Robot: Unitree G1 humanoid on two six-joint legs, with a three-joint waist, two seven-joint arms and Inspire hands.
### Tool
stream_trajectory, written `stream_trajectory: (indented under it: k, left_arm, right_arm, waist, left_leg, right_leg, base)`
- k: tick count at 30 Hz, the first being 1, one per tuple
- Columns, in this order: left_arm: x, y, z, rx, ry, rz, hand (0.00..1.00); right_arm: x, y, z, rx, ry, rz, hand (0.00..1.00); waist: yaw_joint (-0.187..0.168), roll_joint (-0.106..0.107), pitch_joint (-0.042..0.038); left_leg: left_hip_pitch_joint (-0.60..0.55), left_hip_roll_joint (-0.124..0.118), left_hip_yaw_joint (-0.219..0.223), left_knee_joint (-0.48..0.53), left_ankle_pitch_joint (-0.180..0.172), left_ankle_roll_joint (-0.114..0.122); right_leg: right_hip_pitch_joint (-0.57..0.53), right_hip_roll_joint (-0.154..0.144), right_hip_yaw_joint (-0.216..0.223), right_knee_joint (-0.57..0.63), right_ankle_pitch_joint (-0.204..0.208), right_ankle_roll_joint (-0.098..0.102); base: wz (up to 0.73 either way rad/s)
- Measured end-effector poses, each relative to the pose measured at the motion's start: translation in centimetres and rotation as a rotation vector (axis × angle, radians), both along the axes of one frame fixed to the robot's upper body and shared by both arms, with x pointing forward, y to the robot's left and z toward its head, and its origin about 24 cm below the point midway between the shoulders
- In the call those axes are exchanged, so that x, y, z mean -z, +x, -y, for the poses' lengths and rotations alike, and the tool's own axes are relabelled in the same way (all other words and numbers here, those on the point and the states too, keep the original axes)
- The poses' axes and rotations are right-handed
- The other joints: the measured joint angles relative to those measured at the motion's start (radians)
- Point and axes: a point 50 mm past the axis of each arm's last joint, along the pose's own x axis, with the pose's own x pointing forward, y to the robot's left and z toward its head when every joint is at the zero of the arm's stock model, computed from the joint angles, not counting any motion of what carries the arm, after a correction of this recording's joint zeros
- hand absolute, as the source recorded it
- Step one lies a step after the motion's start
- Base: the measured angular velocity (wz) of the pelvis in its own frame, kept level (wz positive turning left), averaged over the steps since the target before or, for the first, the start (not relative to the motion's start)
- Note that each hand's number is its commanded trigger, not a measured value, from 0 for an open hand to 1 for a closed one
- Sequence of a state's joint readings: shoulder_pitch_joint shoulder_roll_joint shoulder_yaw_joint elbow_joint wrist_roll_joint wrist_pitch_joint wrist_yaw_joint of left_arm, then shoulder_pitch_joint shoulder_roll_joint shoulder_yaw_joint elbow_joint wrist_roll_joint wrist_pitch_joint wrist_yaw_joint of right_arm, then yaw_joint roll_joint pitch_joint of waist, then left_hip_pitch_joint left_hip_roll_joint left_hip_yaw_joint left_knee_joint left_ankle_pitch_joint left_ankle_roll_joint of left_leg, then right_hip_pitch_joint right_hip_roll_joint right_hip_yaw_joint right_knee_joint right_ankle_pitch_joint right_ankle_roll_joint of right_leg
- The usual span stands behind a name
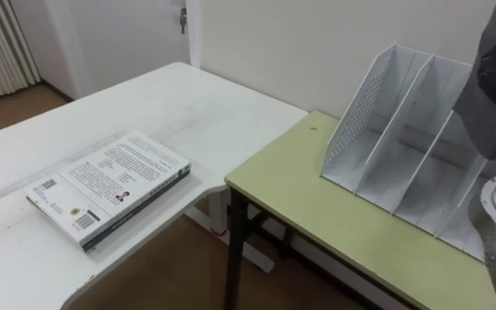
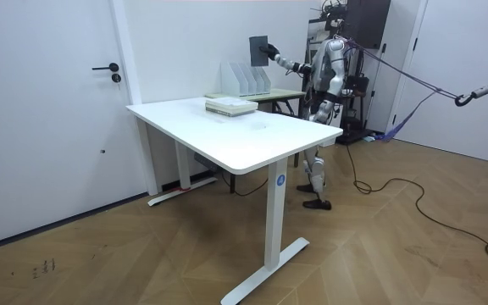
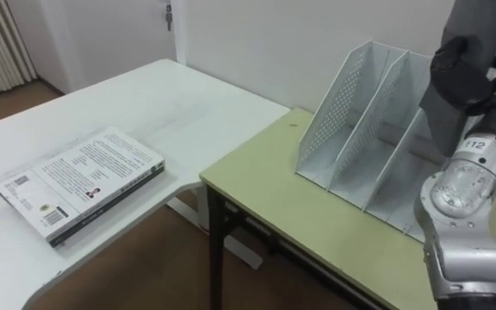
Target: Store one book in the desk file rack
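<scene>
My right hand point(image 3: 460, 67) is shut on a dark grey book point(image 3: 442, 120) and holds it upright over the white file rack point(image 3: 360, 120), above its right-hand slots. The rack stands on the green desk point(image 3: 317, 207) against the wall, its slots empty as far as they show. In the room view I stand at the right end of the green desk with that arm stretched out and the book point(image 2: 259, 49) raised above the rack point(image 2: 246, 79). My left hand point(image 2: 310, 88) stays low by my body there.
A white-covered book point(image 1: 110, 185) lies flat on the white table point(image 1: 188, 112) to the left of the green desk. The two tables meet edge to edge. A door point(image 2: 49, 102) is on the room view's left.
</scene>
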State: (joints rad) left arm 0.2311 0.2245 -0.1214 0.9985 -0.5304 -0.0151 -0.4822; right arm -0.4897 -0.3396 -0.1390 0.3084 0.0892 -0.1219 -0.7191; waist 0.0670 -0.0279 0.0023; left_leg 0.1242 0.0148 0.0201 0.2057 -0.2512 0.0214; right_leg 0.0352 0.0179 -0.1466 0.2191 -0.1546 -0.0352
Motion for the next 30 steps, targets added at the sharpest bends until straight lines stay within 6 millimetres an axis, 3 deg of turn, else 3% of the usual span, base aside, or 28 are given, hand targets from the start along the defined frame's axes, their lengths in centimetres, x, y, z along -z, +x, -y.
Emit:
stream_trajectory:
  k: [8,14,26,30]
  left_arm:
    - [0.0,-0.1,0.0,-0.008,-0.004,-0.005,0.0]
    - [0.0,-0.2,-0.2,-0.012,-0.007,-0.024,0.0]
    - [0.0,-0.3,-0.5,-0.032,0.008,-0.035,0.0]
    - [0.0,-0.3,-0.5,-0.032,0.008,-0.033,0.0]
  right_arm:
    - [0.4,0.3,1.3,0.046,0.064,-0.03,1.0]
    - [0.4,0.2,1.5,0.078,0.066,-0.035,1.0]
    - [1.1,0.2,2.1,0.114,0.056,-0.076,1.0]
    - [2.4,0.1,3.3,0.174,0.01,-0.153,1.0]
  waist:
    - [0.005,-0.003,-0.0017]
    - [0.016,-0.012,-0.0047]
    - [0.021,-0.015,-0.0035]
    - [0.023,-0.012,-0.0037]
  left_leg:
    - [-0.01,-0.001,-0.014,0.0,0.001,0.0]
    - [-0.018,-0.007,-0.066,0.001,0.001,0.001]
    - [-0.027,-0.013,-0.076,0.017,0.002,0.001]
    - [-0.026,-0.014,-0.079,0.019,0.002,0.002]
  right_leg:
    - [-0.01,-0.001,-0.005,0.002,-0.001,0.0]
    - [-0.012,-0.003,-0.024,0.001,-0.002,-0.001]
    - [-0.003,-0.012,-0.051,-0.001,-0.004,0.0]
    - [-0.001,-0.013,-0.055,0.0,-0.004,0.0]
  base:
    - [0.01]
    - [0.07]
    - [0.05]
    - [0.03]
